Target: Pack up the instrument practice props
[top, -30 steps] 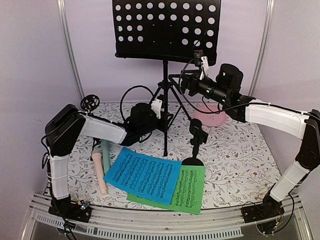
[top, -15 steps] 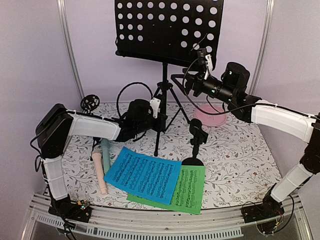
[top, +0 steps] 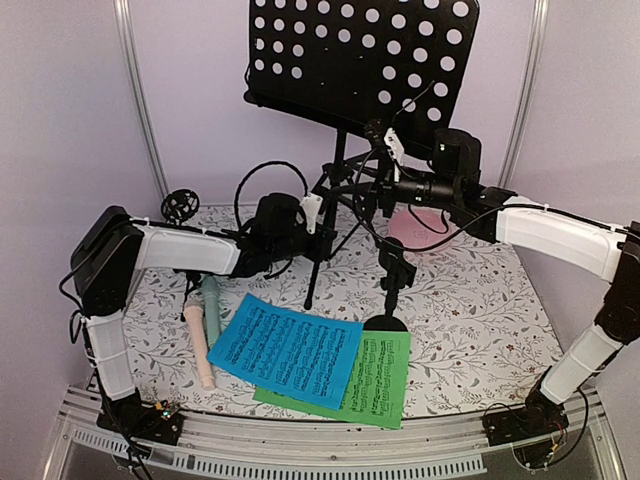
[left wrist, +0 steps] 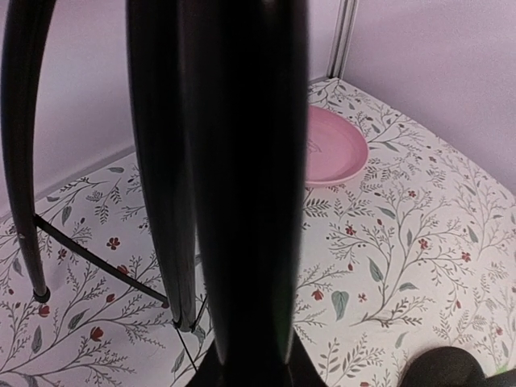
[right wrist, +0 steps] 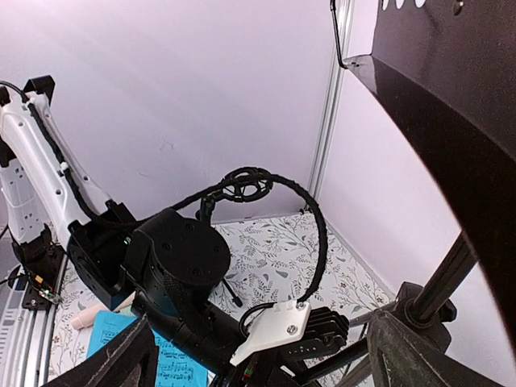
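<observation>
Black music rack tilted, gripped low by left hand

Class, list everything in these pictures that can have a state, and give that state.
music rack, tilted, tripod legs spread.
left gripper, fingers shut on the music rack.
right gripper, fingers open beside the rack's pole.
blue sheet, flat, overlapping the green sheet.
green sheet, flat, partly covered.
mint microphone, lying down.
pink microphone, lying down.
near mic support, upright, empty.
far mic support, upright, empty.
pink plate, right way up.
</observation>
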Tool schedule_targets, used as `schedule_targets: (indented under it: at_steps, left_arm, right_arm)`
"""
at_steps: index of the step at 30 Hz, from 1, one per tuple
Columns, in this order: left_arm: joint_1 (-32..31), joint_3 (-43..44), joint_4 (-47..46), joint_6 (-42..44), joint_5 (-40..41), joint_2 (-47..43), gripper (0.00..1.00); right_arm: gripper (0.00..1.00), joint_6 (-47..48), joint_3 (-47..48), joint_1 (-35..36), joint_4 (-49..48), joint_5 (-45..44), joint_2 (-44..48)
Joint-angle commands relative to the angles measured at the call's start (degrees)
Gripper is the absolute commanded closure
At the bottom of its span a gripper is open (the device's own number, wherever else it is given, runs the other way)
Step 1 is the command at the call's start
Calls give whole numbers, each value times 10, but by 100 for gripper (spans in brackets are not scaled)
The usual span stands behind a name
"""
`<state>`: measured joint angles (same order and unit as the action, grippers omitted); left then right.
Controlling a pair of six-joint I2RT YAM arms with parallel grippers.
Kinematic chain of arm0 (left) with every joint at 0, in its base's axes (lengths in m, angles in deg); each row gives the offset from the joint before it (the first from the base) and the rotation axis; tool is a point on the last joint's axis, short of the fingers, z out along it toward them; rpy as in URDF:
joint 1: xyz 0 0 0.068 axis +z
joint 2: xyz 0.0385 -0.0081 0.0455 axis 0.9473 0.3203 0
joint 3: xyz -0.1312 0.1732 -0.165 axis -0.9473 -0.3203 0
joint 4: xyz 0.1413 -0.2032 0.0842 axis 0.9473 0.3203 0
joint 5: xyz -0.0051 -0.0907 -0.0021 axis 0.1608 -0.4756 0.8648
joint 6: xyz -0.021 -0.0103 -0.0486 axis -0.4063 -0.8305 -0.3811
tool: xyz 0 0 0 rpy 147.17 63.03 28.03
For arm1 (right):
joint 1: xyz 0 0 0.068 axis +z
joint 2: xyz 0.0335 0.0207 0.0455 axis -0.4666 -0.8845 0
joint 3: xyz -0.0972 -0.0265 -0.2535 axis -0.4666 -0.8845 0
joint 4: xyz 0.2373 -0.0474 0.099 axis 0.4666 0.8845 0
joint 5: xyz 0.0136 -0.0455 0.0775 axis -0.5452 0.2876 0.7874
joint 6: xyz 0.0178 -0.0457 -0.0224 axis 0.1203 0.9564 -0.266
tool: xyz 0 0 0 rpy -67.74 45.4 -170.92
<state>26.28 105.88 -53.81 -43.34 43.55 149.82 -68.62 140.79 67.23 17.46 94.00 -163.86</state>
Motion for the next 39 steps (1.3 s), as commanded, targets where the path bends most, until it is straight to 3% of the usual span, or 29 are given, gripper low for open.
schedule_targets:
  at_steps: [1, 14, 28, 32, 39]
  left_arm:
    - [5, 27, -32, 1, -50, -42, 100]
    - [12, 20, -28, -33, -70, -37, 100]
    - [13, 29, -18, -40, -80, -32, 100]
    - [13, 36, -13, -40, -85, -28, 100]
    - [13, 32, -10, -41, -91, -25, 100]
  right_arm:
    - [8, 49, 9, 0, 3, -18, -43]
    - [8, 107, 53, -12, -5, -53, -128]
    - [10, 60, 24, -57, -24, -49, -153]
    - [10, 19, -10, -57, -97, -21, -143]
    - [10, -50, 66, -57, -155, -19, -178]
